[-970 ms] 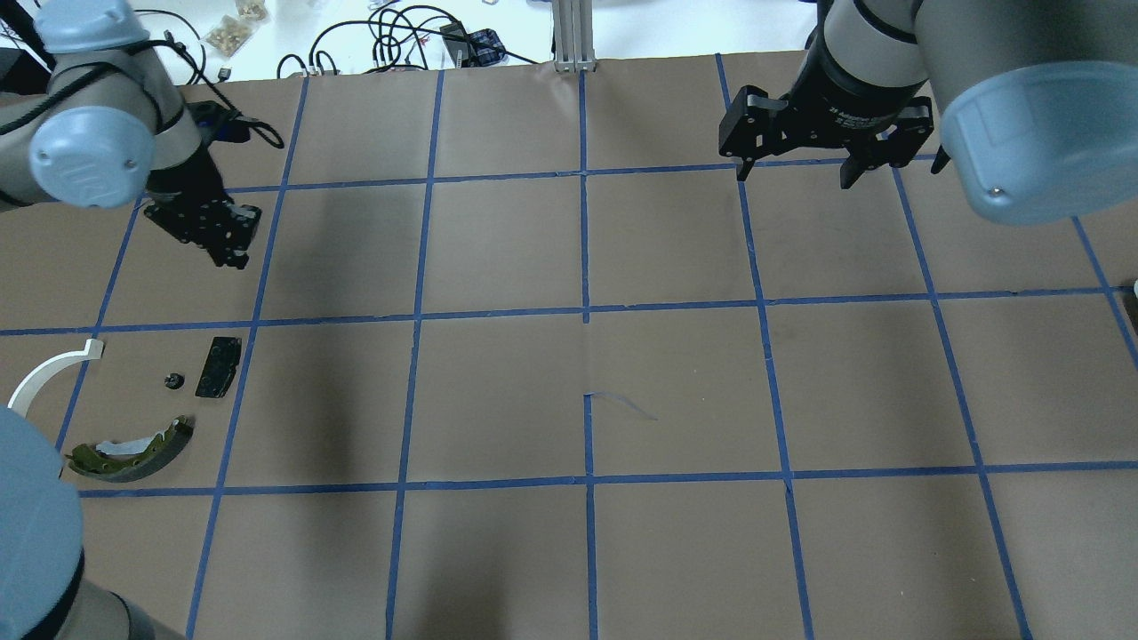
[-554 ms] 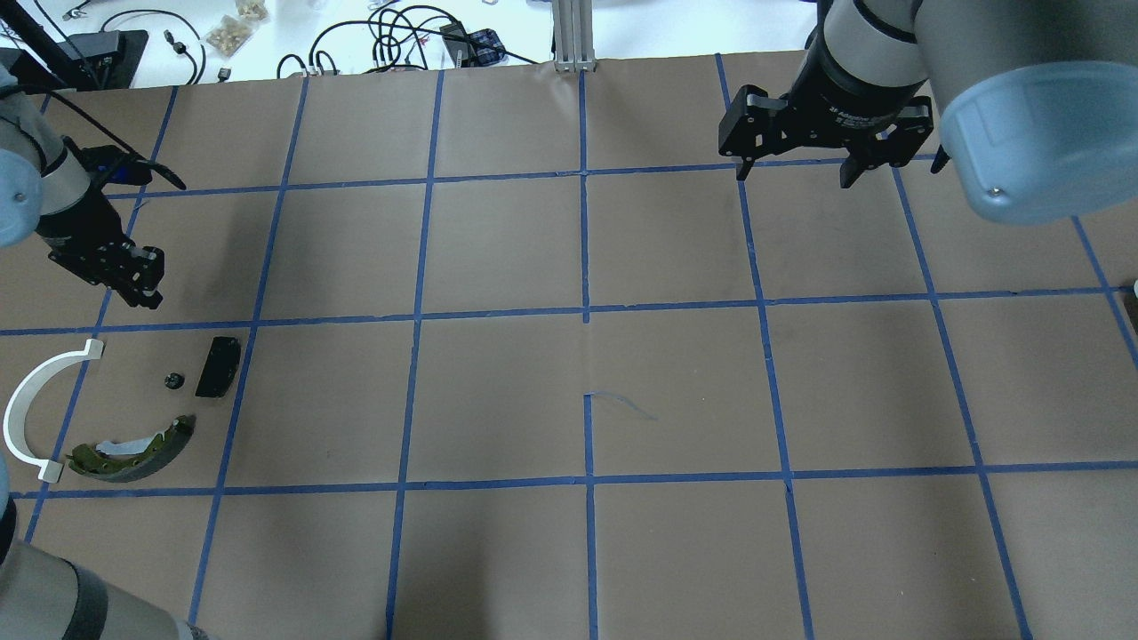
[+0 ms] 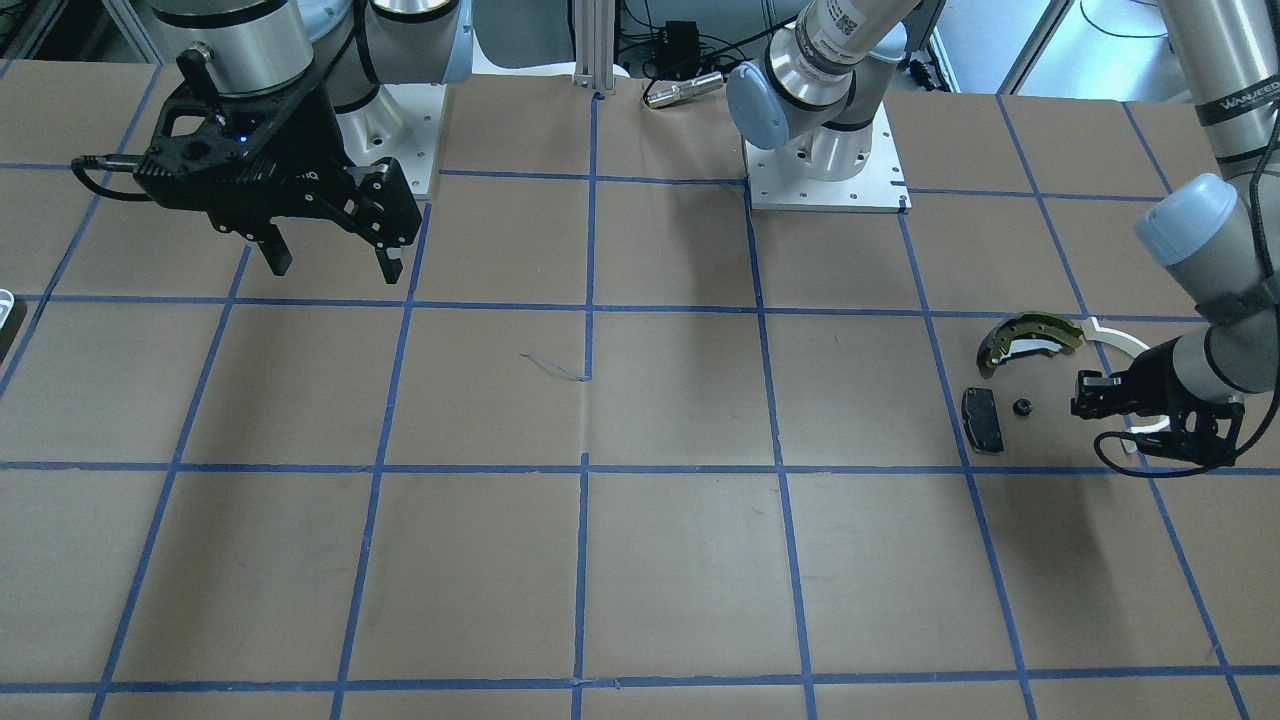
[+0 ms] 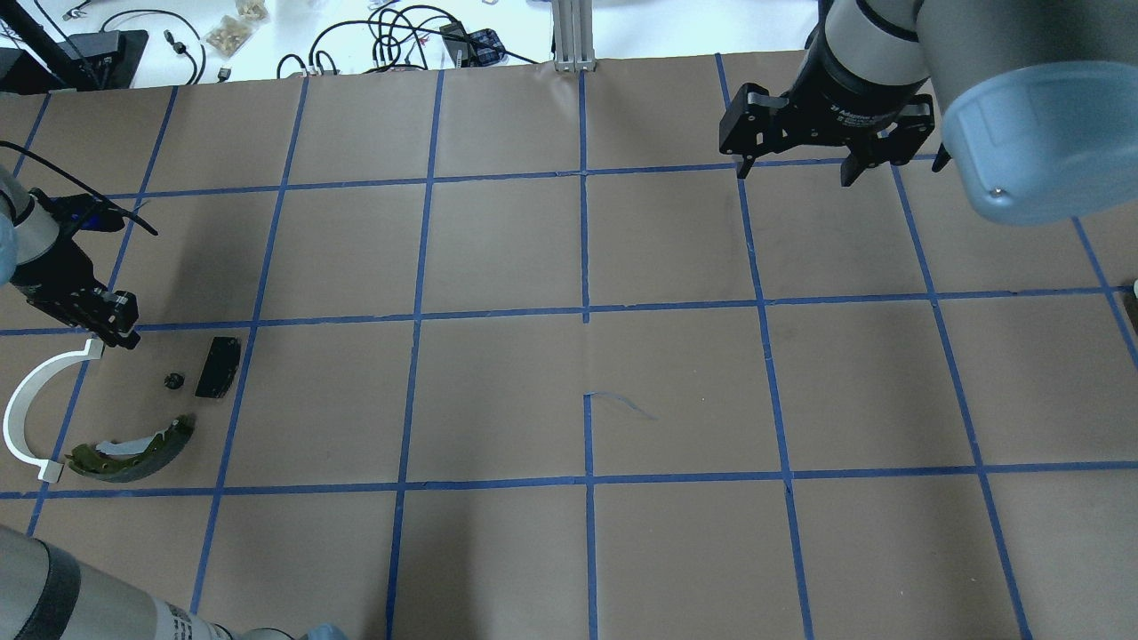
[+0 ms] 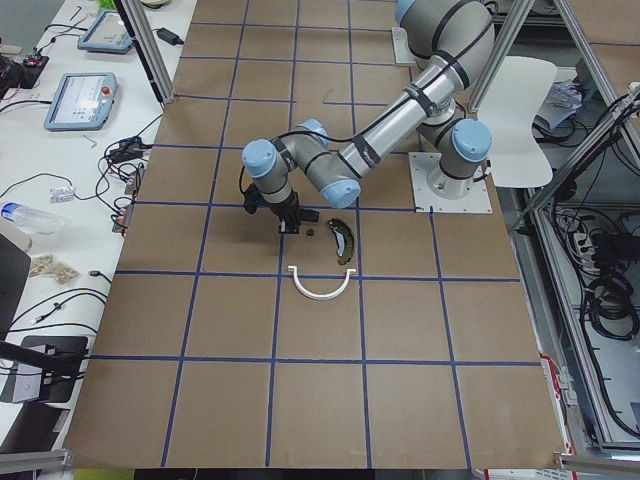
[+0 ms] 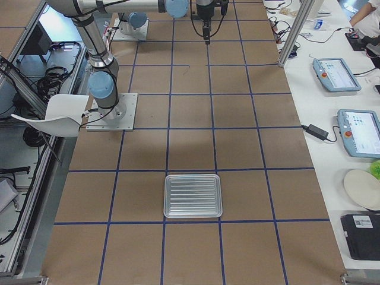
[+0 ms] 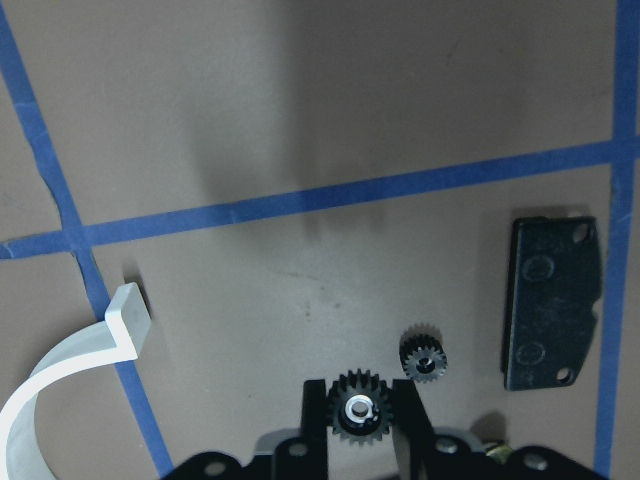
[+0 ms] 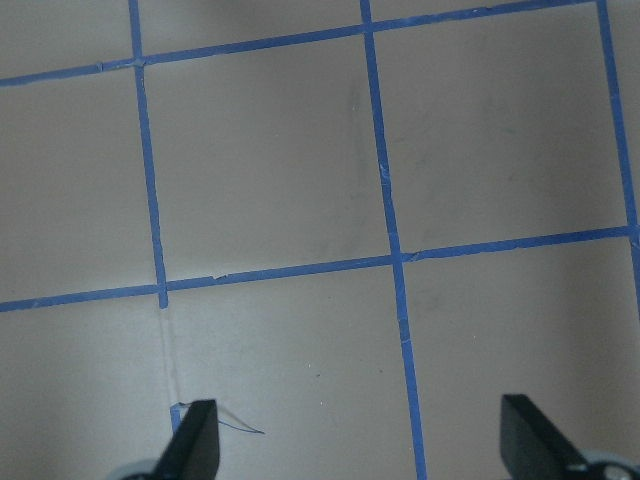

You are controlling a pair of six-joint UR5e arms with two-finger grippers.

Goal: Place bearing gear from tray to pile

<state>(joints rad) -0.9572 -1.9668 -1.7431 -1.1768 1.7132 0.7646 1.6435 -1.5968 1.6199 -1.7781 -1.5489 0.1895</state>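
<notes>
At the far left of the overhead view, the left gripper [image 4: 120, 333] hung over the table [image 4: 498, 249], its two fingers [image 7: 408, 420] pinching one held gear [image 7: 360, 410]. The pile [image 4: 173, 380] below counted four parts. One loose gear [image 7: 424, 357] lay at the centre. One white arc [image 4: 27, 400] lay at its 9 o'clock, one brake shoe [image 4: 133, 449] at 7 o'clock and one black pad [image 4: 218, 366] just beside it at 3 o'clock. All lay apart, and the left gripper stood at the loose gear's 10 o'clock. From the front, the left arm covered part of the arc. Far off toward 2 o'clock, the right gripper [image 4: 794, 176] hung with its fingers spread wide, holding nothing. One tray [image 6: 193, 195] sat well apart, past the right arm.
</notes>
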